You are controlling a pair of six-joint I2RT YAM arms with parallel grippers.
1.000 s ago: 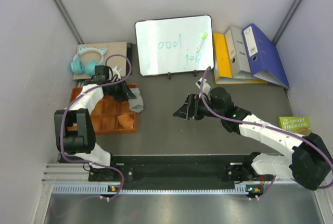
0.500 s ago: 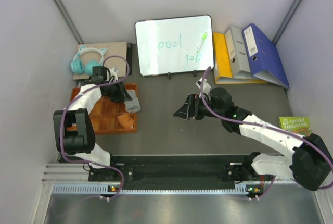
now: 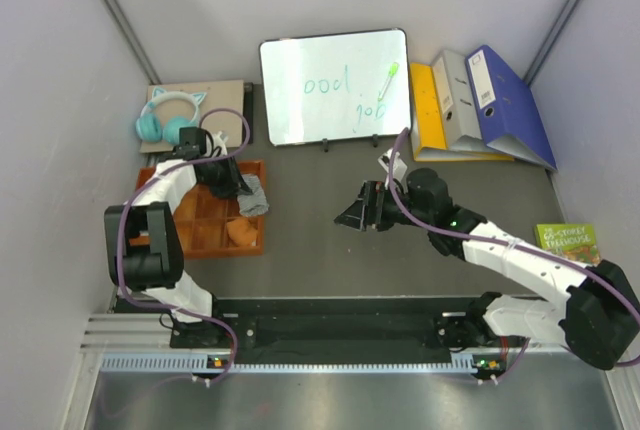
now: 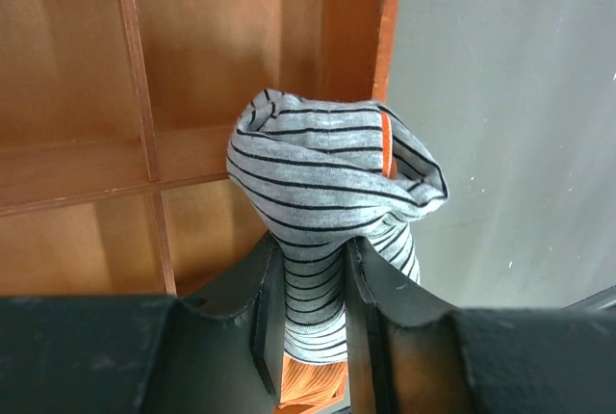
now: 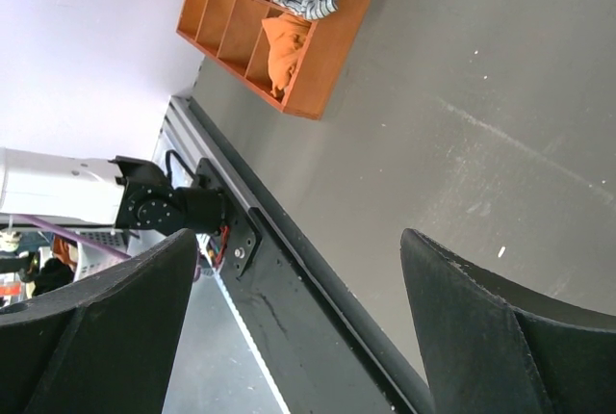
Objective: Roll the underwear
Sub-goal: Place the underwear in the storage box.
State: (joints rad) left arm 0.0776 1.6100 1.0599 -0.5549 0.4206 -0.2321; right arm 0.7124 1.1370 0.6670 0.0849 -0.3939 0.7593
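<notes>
Clearly the left gripper (image 4: 310, 284) pinches the limp striped boxer shorts (image 4: 327, 178) at one end; a hem likely grips better. The right gripper (image 5: 298, 250) gapes empty.

The desk (image 3: 320, 260) carries 2 garments: 1 striped boxer shorts (image 4: 327, 183) and 1 orange briefs (image 5: 282, 56). There is 1 orange tray (image 3: 205, 237), 1 whiteboard (image 3: 335, 85), 1 green marker (image 3: 388, 74), 1 headphones set (image 3: 165, 120), 1 tan board (image 3: 225, 93), 1 green book (image 3: 567, 240) and 3 binders: 1 yellow binder (image 3: 428, 115), 1 grey binder (image 3: 457, 100), 1 blue binder (image 3: 512, 105). There are 2 pincers: left pincer (image 4: 310, 250), right pincer (image 5: 298, 234).
</notes>
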